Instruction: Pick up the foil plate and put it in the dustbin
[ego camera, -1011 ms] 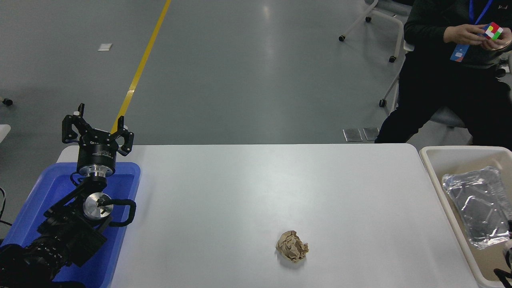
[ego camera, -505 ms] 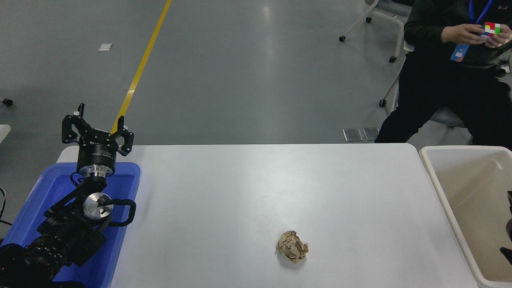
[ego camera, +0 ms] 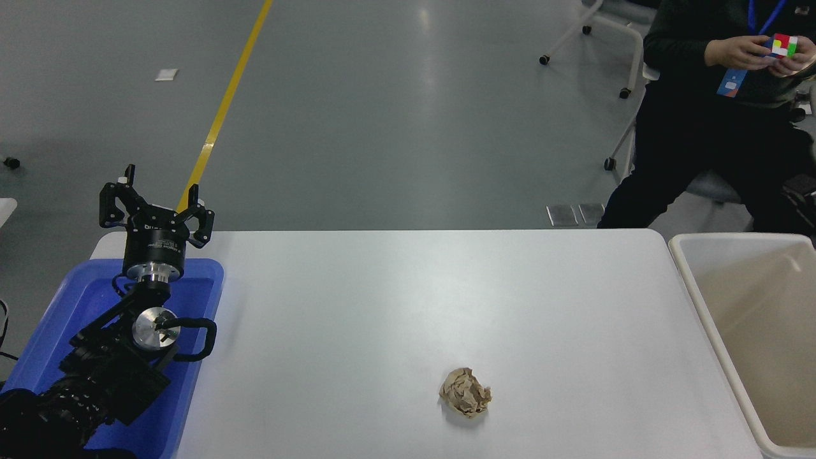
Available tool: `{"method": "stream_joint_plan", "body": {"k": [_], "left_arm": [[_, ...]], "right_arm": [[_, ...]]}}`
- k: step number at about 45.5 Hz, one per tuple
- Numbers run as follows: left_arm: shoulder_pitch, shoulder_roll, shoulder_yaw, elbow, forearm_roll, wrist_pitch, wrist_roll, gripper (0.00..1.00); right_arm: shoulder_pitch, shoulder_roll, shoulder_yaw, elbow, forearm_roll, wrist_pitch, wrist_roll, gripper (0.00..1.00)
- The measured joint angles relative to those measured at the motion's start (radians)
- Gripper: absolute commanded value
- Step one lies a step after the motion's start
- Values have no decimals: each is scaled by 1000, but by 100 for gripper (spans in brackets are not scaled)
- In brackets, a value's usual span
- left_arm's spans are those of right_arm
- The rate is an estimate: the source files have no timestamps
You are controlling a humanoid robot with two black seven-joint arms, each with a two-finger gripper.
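Note:
The foil plate is out of view. The dustbin, a cream-beige bin with a thick rim, stands off the table's right end, and the part of its inside that shows holds nothing. My left gripper is parked open above the far end of the blue tray at the lower left, with nothing between its fingers. Part of the right gripper shows at the right edge of the picture, above the bin.
A blue plastic tray lies under the left arm at the table's left end. A crumpled brown paper ball sits near the front middle of the table. A seated person at the far right handles a coloured cube.
One second ago the foil plate lay in the dustbin's opening; it has dropped out of sight. The dark part of the right arm at the right edge has moved up the picture.

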Motion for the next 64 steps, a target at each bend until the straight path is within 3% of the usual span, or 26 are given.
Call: {"method": "stream_joint_plan", "body": {"k": [9,26,46,64], "left_arm": [[0,0,0,0,1,0,0,99],[0,0,0,0,0,0,0,99],[0,0,0,0,0,0,0,99],[0,0,0,0,0,0,0,99]], "right_arm": [[310,-10,-276,297,-150,11,0,100],[846,181,-633,800,-218,88,6,100],[1018,332,-596,928,-91,534,5,100],[1087,478,-632,855,80,665,3,100]]}}
